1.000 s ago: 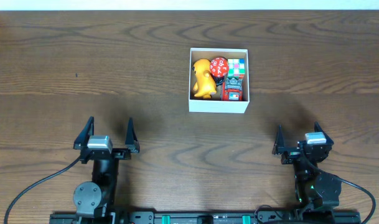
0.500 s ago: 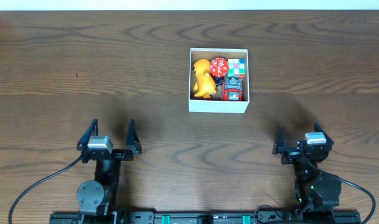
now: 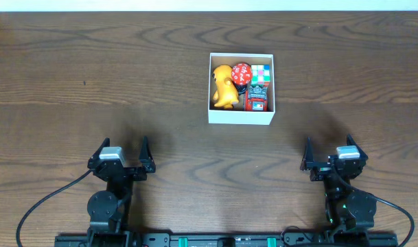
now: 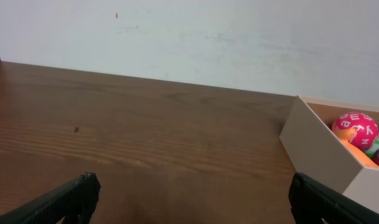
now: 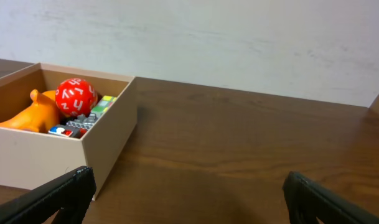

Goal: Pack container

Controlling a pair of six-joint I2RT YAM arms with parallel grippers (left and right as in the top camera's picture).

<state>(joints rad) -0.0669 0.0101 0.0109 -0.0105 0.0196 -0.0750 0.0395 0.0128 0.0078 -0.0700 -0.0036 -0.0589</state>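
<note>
1. Container [image 3: 241, 117]: a square, shallow, lidless box with white walls. It stood open side up on the far half of the table [image 3: 92, 68], slightly right of centre. Being square, it had no long axis; its sides ran parallel to the table edges.
2. Contents, left part: one yellow-orange animal toy [image 3: 224, 87], filling most of that side.
3. Contents, far middle: one red ball with white markings [image 3: 241, 73], touching the animal toy.
4. Contents, far right corner: one multicoloured puzzle cube [image 3: 261, 73].
5. Contents, near right: one red toy vehicle [image 3: 257, 99], just beside the cube.
6. Left gripper [image 3: 120, 154]: fingers spread wide and empty, near the front edge, well apart from the container.
7. Right gripper [image 3: 329, 155]: fingers spread wide and empty, at the front right, also well apart from the container.
</note>
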